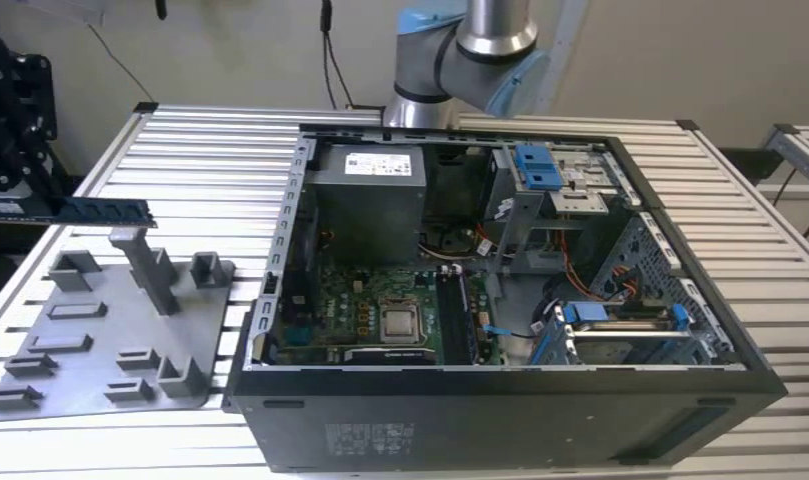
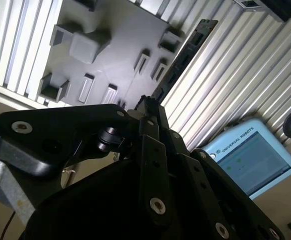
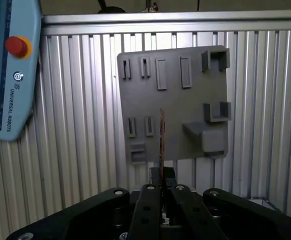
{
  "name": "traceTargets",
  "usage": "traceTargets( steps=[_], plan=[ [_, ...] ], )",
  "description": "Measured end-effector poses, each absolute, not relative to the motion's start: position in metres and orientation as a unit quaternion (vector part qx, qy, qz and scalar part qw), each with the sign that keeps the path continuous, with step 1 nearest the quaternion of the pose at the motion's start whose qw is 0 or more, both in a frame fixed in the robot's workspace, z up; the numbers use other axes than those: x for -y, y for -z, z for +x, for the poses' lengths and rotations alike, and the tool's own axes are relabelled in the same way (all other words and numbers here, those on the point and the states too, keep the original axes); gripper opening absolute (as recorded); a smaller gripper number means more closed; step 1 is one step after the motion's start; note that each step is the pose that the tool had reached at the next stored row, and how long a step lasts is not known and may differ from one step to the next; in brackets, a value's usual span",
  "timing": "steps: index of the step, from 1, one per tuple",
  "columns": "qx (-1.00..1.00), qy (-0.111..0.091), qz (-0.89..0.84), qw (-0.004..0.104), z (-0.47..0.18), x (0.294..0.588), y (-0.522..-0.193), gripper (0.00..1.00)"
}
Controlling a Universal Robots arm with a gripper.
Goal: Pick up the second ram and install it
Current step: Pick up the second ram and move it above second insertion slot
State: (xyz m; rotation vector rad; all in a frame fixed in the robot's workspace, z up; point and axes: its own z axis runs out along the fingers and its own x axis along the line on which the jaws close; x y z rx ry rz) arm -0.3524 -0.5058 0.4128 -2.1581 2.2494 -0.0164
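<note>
Hanging over slatted metal table (image 1: 217, 160): second ram (image 1: 107, 209) in tool (image 3: 161, 186).

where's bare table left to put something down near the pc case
Bare slats of the table lie beyond the gray holder plate, beside the computer case; a narrower strip runs along the case at the exterior view's right. Crowded: the plate's raised holders, with the pincer holding the second ram above them, and the case's inside.
</note>
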Motion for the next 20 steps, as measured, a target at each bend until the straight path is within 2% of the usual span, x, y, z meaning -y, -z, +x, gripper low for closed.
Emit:
traceTargets(
  steps=[20],
  plan=[
    [-0.722,0.004,-0.692,0.011,-0.285,0.506,-0.413,0.14]
  ],
)
